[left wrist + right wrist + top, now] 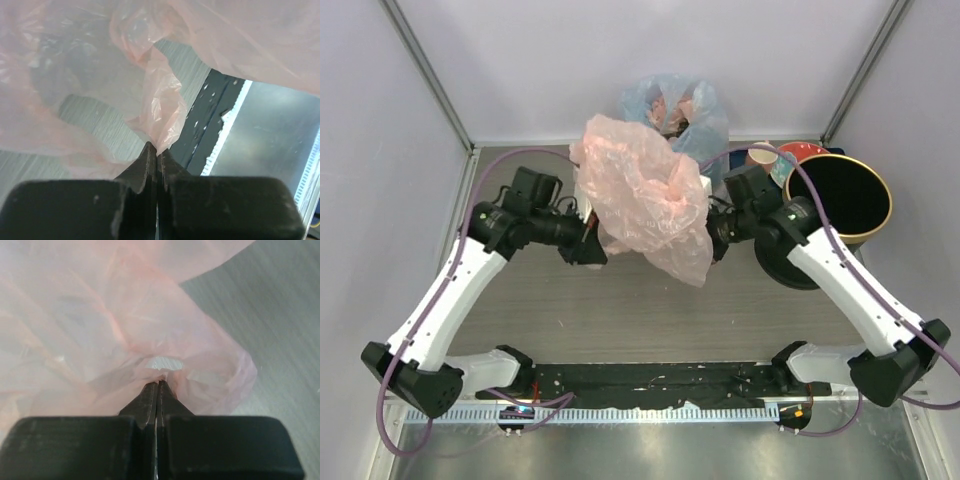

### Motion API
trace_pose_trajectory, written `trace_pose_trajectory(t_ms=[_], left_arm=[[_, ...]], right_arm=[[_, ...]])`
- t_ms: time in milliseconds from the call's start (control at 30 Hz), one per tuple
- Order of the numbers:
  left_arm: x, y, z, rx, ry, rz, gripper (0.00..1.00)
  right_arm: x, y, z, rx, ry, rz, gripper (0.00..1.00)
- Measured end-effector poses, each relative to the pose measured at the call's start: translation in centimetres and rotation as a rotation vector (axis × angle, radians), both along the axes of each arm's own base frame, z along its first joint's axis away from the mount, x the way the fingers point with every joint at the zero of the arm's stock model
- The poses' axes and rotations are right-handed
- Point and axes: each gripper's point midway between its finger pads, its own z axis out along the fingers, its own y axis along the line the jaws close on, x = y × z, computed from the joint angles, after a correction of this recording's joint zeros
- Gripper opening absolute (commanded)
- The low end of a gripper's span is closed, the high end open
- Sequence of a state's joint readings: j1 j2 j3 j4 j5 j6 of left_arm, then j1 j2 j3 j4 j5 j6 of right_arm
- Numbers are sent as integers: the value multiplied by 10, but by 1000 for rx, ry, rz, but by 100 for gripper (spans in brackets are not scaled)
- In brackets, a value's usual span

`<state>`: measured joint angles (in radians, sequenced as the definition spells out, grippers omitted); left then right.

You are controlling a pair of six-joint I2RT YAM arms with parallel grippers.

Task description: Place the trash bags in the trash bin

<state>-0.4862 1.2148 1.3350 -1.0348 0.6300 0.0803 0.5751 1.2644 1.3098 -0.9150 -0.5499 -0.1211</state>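
Note:
The pale-pink translucent trash bag (645, 195) hangs crumpled between my two arms above the middle of the table. My left gripper (597, 245) is shut on its left edge; the pinched pink film (160, 120) shows right at the tips (155, 149). My right gripper (712, 240) is shut on the bag's right side, with the film (150, 315) bunched at the tips (159, 384). The round black trash bin (845, 195) with its gold hoop rim stands at the right, behind my right arm, and is open on top.
A bluish translucent bag with reddish contents (675, 105) stands at the back centre. A red plate and a cup (775, 155) sit beside the bin. A black disc (790, 265) lies under my right arm. A dark strip (650, 380) runs along the near edge.

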Motion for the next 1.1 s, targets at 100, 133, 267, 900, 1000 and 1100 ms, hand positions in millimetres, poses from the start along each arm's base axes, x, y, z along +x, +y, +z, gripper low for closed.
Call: trace_pose_trajectory(t_ms=[100, 133, 267, 900, 1000, 1100], left_arm=[[1, -4, 41, -94, -44, 2, 0], [2, -3, 46, -111, -32, 17, 0], [2, 3, 46, -148, 46, 77, 0], [19, 22, 87, -569, 311, 183, 0], [43, 40, 115, -630, 160, 262, 0], [37, 39, 133, -646, 49, 240, 2]], right_arm=[[3, 3, 48, 97, -66, -3, 1], [7, 4, 61, 125, -74, -15, 1], [25, -5, 76, 190, -35, -107, 1], [14, -15, 31, 215, 440, -94, 1], [45, -17, 73, 314, 336, -142, 1], [60, 1, 103, 433, 320, -167, 1]])
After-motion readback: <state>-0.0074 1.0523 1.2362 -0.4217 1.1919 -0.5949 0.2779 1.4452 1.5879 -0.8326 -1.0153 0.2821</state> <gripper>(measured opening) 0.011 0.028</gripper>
